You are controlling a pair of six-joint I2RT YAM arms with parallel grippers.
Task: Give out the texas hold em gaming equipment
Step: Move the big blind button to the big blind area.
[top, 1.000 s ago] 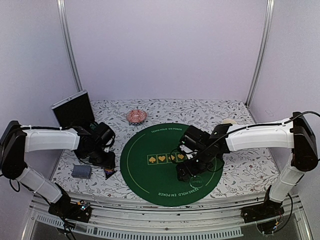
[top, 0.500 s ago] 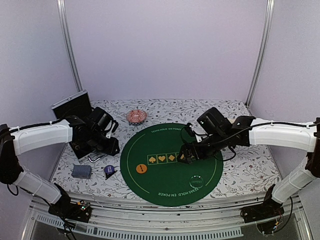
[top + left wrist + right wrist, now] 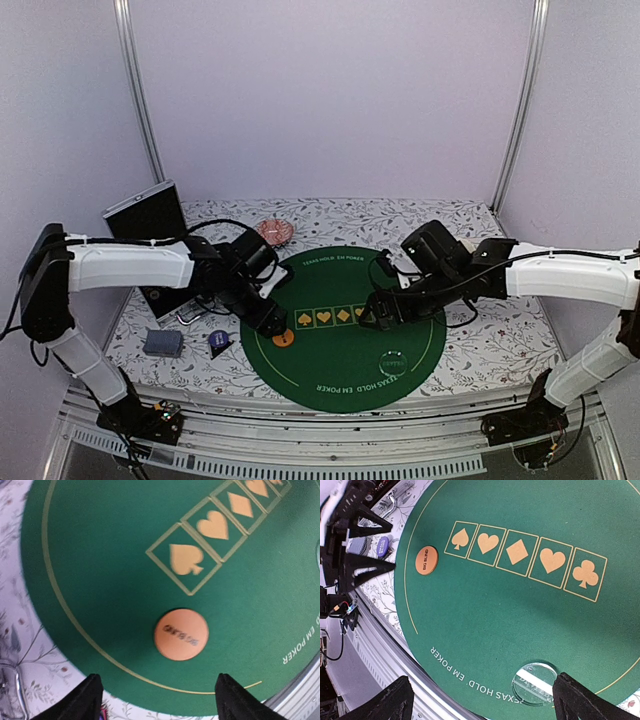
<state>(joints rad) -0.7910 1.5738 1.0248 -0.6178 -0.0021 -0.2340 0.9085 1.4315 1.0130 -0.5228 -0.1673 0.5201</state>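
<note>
– orange button disc: is either gripper on it?
– no. the left gripper hovers close by it, fingers spread wide with nothing between them. the disc lies flat on the green mat, near the spade box and just inside the mat's left rim.
– and the right gripper?
– spread apart too, and empty, above the middle of the mat. a clear button disc lies flat on the mat beside the "texas hold em poker" lettering, well apart from the orange one, which reads "big blind" in the right wrist view.
– anything off the mat?
– a blue chip on the floral tablecloth just left of the mat, a grey-blue card pack further left, and a pink dish at the back.
</note>
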